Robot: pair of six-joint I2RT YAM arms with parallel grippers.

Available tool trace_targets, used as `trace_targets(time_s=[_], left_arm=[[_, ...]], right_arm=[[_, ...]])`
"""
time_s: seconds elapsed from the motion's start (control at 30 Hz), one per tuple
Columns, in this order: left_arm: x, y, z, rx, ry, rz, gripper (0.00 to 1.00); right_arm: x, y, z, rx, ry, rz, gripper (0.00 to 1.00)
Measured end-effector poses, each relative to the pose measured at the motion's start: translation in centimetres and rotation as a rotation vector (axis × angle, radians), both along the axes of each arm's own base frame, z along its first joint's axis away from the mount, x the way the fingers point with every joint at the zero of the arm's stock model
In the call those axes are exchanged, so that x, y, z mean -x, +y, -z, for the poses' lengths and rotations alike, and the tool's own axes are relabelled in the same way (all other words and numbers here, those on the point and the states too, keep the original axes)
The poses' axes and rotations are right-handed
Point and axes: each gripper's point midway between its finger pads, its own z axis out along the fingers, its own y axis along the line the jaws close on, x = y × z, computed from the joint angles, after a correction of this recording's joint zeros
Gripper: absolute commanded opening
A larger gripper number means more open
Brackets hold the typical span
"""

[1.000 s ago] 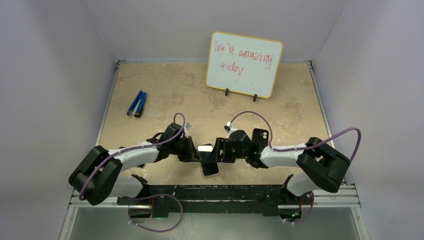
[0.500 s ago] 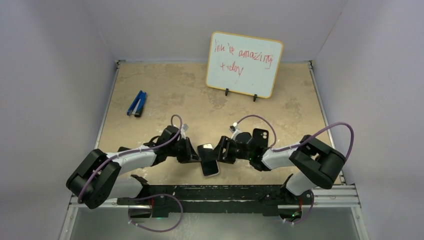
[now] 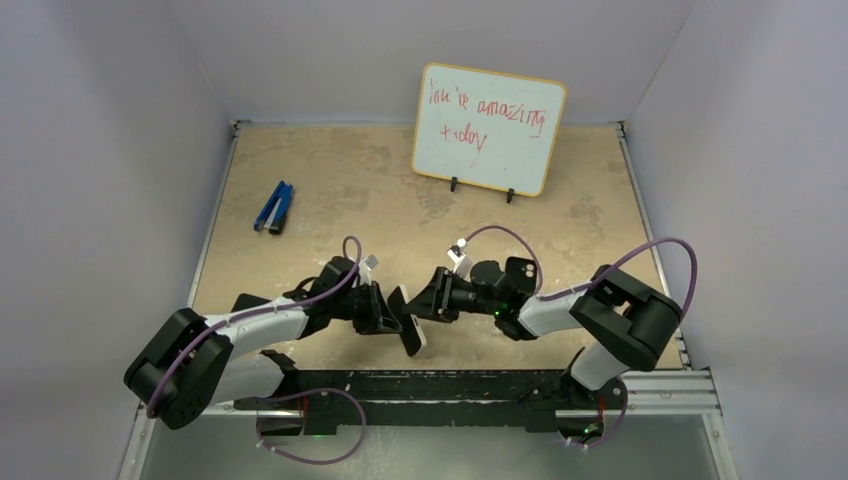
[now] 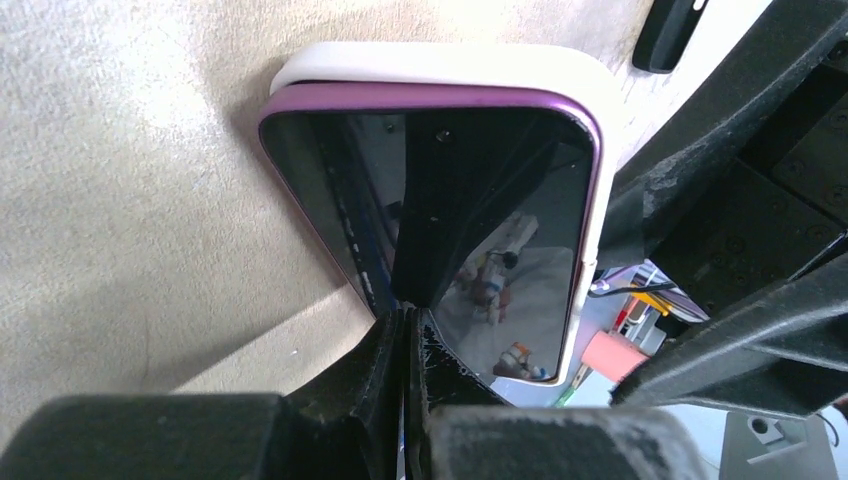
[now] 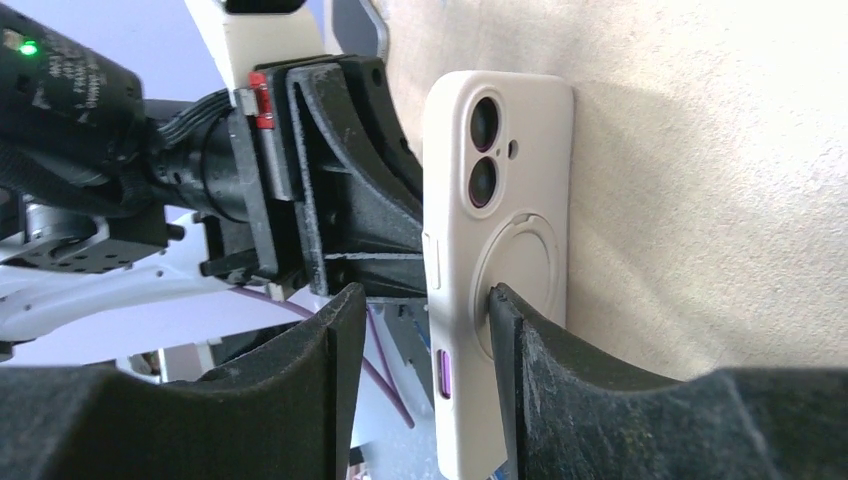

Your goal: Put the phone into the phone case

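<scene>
A purple phone [image 4: 490, 190] with a dark screen sits inside a white case [image 5: 510, 190]. Together they stand tilted on one long edge on the table, between my two grippers [image 3: 411, 330]. My left gripper [image 4: 408, 315] is shut, and its closed fingertips press against the screen. It shows left of the phone in the top view [image 3: 388, 312]. My right gripper [image 5: 425, 300] is open and straddles the case. Its right finger [image 5: 520, 340] touches the ring on the case's back, and the other finger stands clear of the phone. It is right of the phone in the top view [image 3: 432, 298].
A black phone case [image 3: 520, 271] lies on the table just behind my right arm. A blue stapler-like tool [image 3: 274, 207] lies at the far left. A whiteboard [image 3: 488, 128] with red writing stands at the back. The metal rail [image 3: 430, 385] runs along the near edge.
The phone in its case has gone from lying nearly flat to standing up on its edge. The right gripper has risen slightly with it.
</scene>
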Motion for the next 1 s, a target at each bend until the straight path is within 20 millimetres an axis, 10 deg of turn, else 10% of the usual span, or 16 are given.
trace_targets(time_s=[0.47, 0.73, 1.0], left_arm=[[-0.3, -0.2, -0.1, 0.012, -0.008, -0.006, 0.02], [-0.4, -0.2, -1.0, 0.018, -0.053, 0.008, 0.44], [-3.6, -0.6, -9.9, 0.050, -0.345, 0.025, 0.74]], right_arm=[[0.2, -0.8, 2.9, 0.171, -0.007, -0.041, 0.36], [0.5, -1.3, 3.5, 0.206, 0.000, -0.048, 0.09], [0.3, -2.0, -0.1, 0.154, -0.055, -0.019, 0.06]])
